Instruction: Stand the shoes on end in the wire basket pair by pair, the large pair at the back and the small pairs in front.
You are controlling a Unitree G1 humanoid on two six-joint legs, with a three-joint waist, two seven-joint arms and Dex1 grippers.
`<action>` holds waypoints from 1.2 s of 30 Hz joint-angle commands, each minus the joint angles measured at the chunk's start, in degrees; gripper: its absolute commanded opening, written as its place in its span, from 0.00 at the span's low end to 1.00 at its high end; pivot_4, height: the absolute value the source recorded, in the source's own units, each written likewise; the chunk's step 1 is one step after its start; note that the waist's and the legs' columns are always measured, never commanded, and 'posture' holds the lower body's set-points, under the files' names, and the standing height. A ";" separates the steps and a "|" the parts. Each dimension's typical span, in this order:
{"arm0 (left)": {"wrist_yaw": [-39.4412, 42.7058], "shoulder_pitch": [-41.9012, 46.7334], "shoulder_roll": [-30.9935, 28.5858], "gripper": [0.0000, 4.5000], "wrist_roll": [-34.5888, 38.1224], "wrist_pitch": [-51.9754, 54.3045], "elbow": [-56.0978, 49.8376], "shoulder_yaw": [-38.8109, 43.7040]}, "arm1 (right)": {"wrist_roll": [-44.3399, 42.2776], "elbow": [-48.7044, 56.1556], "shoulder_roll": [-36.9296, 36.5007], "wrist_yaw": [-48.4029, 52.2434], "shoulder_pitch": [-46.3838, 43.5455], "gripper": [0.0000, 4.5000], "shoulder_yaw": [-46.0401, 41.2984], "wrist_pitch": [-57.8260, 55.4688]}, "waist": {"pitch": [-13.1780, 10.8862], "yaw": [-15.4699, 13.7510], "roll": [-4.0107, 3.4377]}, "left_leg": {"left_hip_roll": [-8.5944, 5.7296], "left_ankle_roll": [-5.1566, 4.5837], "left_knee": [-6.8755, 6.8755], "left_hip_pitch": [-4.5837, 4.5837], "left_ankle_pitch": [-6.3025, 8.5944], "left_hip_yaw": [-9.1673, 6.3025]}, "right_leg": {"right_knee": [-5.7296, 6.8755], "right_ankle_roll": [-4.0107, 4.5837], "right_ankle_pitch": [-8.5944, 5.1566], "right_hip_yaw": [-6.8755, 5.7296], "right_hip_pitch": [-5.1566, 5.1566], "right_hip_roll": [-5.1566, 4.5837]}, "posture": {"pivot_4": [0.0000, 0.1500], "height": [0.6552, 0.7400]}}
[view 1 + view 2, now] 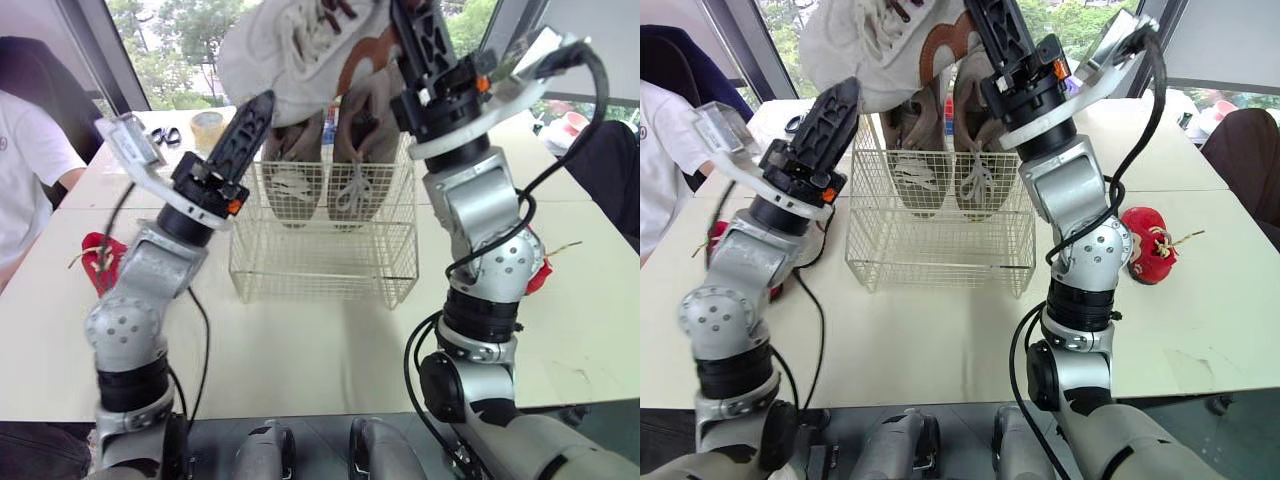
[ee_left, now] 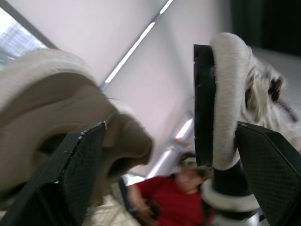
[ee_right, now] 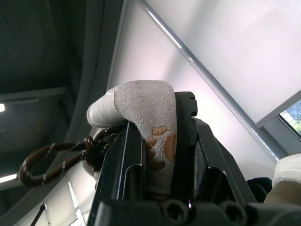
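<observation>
1. While the right gripper is up high over the basket, its fingers are clamped on the soft edge of a white shoe with a brown patch.
2. The left gripper is up too, just by the basket's left side and near the shoe. Its fingers are apart and hold nothing.
3. Two shoes stand on end at the back of the basket.
4. The basket sits on a table. A small red shoe lies to its right.
</observation>
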State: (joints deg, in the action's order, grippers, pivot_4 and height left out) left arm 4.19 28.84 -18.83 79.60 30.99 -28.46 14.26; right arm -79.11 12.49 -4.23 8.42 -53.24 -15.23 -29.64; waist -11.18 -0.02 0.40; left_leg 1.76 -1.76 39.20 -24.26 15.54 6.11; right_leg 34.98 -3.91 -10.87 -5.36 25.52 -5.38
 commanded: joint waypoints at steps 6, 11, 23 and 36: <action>-7.95 -7.62 -13.39 0.99 -2.93 5.41 -9.46 2.78 | 3.51 -7.30 -28.16 23.50 -5.10 0.14 -4.48 -8.57 | -0.03 -0.40 -0.02 | -0.01 -0.08 -0.03 -0.09 0.06 -0.01 | -0.19 0.09 -0.06 -0.05 0.03 -0.03 | 1.00 1.00; -7.77 -10.67 -18.72 0.99 1.31 5.91 -10.03 6.70 | 17.69 -16.49 -40.12 43.21 -7.27 0.14 3.41 -7.40 | -0.04 -0.18 -0.06 | 0.05 -0.08 -0.14 -0.12 0.07 0.02 | -0.54 0.21 -0.11 -0.05 0.02 0.03 | 1.00 1.00; -7.22 -11.48 -20.02 0.99 3.50 5.91 -9.15 6.13 | 45.63 -33.27 -37.77 65.79 -7.75 0.14 17.26 12.26 | -0.04 -0.72 -0.04 | 0.03 0.04 -0.14 -0.22 0.00 0.11 | -0.75 0.04 0.02 -0.05 -0.01 0.04 | 1.00 1.00; -6.18 -14.07 -21.81 1.00 4.86 5.56 -8.55 8.12 | 48.39 -34.78 -38.10 69.74 -7.44 0.98 13.28 10.71 | -0.06 -0.68 -0.06 | 0.05 0.27 -0.14 -0.20 -0.13 0.13 | -0.74 0.03 0.03 -0.05 -0.02 0.04 | 1.00 1.00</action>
State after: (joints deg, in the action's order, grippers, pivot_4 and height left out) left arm -2.70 14.86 -39.71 83.40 37.19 -36.48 20.08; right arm -29.58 -25.73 -40.78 78.37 -59.71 1.14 -17.78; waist -11.24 -0.69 0.35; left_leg 1.81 -1.48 39.06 -24.47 15.41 6.24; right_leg 34.24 -3.88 -10.83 -5.40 25.50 -5.34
